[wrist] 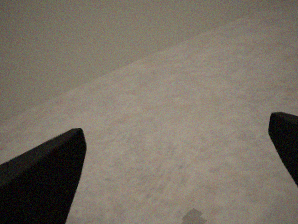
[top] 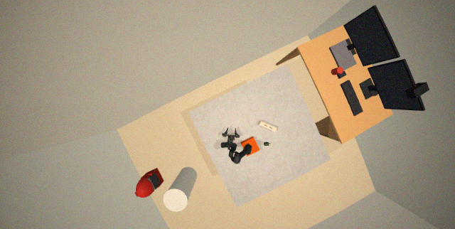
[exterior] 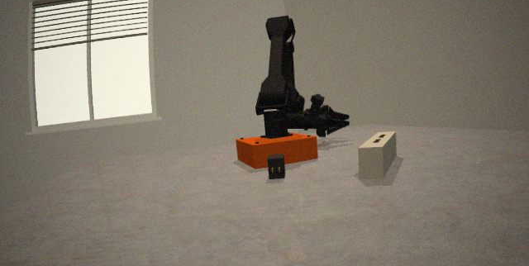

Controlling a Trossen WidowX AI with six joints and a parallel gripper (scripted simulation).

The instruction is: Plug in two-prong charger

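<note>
The black charger (top: 266, 144) (exterior: 276, 167) lies on the grey table top, a little off the orange base; in the exterior view its two small brass prongs face the camera, sideways. The cream power strip (top: 264, 124) (exterior: 371, 163) stands apart from it, its two dark outlets on the top face. My gripper (top: 232, 129) (exterior: 348, 120) (wrist: 177, 130) is open and empty, held above the table on the other side of the base from the charger. Neither charger nor strip shows in the wrist view, only the two fingers and bare surface.
The arm stands on an orange base block (top: 254, 143) (exterior: 289, 152), between the gripper and the charger. A wooden desk (top: 320, 80) with two monitors, a keyboard and a red cup is beyond the grey table top (top: 284, 172). A white cylinder (top: 175, 200) stands at the lower left.
</note>
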